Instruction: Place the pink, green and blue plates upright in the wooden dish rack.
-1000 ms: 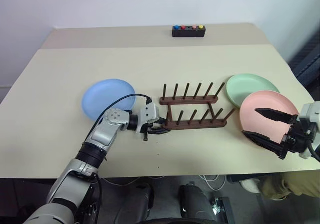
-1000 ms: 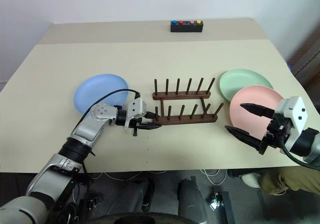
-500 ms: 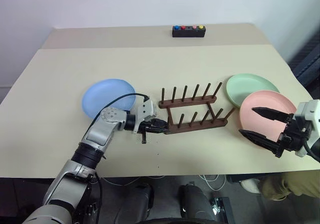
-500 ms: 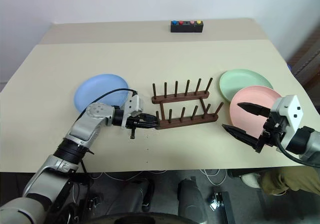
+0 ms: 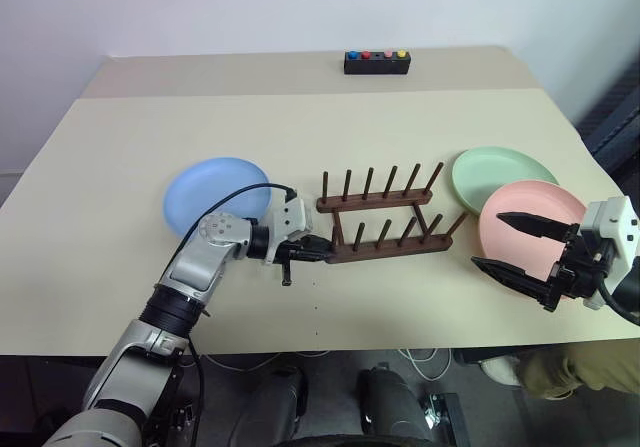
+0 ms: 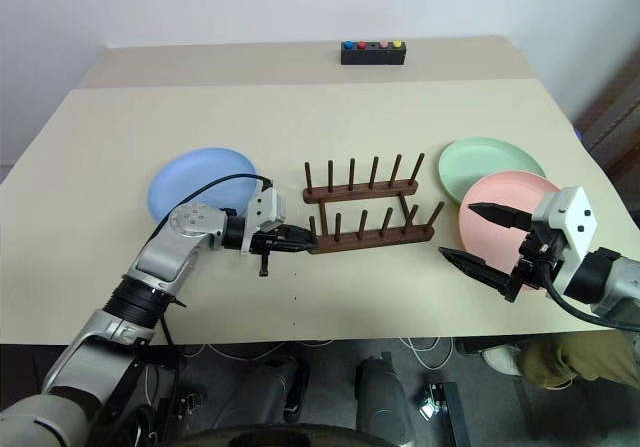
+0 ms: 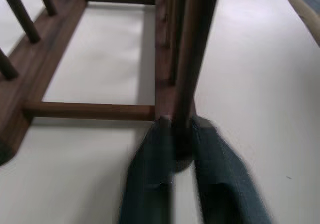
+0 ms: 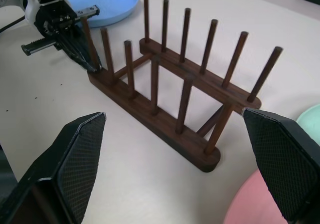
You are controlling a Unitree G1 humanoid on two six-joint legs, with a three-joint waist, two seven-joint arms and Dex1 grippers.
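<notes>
The wooden dish rack [image 5: 385, 222] stands empty at mid-table. My left gripper [image 5: 318, 252] is at the rack's left end. In the left wrist view its two fingers [image 7: 150, 174] press against either side of the end peg of the near rail. The blue plate [image 5: 215, 195] lies flat to the left of the rack, behind my left arm. The green plate [image 5: 500, 172] lies flat on the right, with the pink plate [image 5: 530, 202] overlapping its near edge. My right gripper [image 5: 487, 239] hovers wide open over the pink plate's near left edge, holding nothing.
A small black box with coloured buttons [image 5: 377, 61] sits at the table's far edge. The table's front edge runs beneath my left arm, and its right edge lies close behind the green and pink plates.
My left gripper has closed around the rack's end peg. The rack has turned slightly, its left end now a little nearer to me. The plates lie where they were.
</notes>
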